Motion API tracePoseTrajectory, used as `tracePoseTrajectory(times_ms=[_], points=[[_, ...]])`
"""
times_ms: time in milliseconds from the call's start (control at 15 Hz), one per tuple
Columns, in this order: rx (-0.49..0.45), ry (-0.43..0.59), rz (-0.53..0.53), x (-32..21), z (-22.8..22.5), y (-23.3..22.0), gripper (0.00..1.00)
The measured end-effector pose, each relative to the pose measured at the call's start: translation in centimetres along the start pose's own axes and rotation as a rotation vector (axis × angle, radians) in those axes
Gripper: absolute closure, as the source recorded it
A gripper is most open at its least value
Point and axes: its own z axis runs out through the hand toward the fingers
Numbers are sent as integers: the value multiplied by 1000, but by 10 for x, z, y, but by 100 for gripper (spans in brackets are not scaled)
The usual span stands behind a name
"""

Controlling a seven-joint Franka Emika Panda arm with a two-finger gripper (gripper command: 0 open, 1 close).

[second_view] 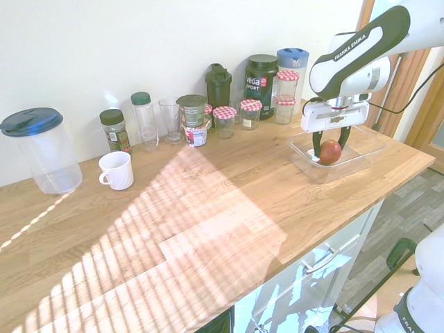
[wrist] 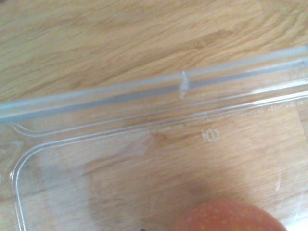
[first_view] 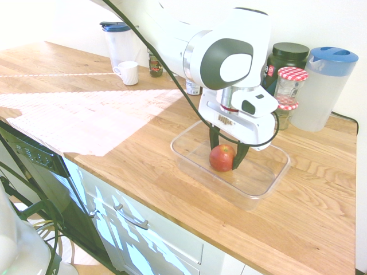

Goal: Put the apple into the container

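Two fingers of my gripper (first_view: 225, 157) stand on either side of the apple (first_view: 222, 157), and they seem to pinch it at its widest part; from the first exterior view I cannot tell if they press firmly or only touch the skin. The apple is low inside the container (first_view: 266, 186), very near its clear floor or already resting on it. The second exterior view shows the same: my gripper (second_view: 330, 148) reaches down into the container (second_view: 365, 158) with the apple (second_view: 331, 151) between the fingers. In the wrist view only the red top of the apple (wrist: 228, 217) appears, with the container's rim (wrist: 144, 94) and the wooden counter (wrist: 120, 38) behind it.

I judge the apple to be firm and rather light, with smooth skin that can slip, and because it is round it can roll once free. The best hold is across the middle, where the fingers are now. The container looks thin and light, so it may slide on the counter if I push its wall. The task seems almost done; opening the fingers gently is what remains.
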Motion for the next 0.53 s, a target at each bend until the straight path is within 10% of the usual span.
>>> tracePoseTrajectory(times_ms=[533], points=[[75, 97, -241, -102, -122, -69, 0]])
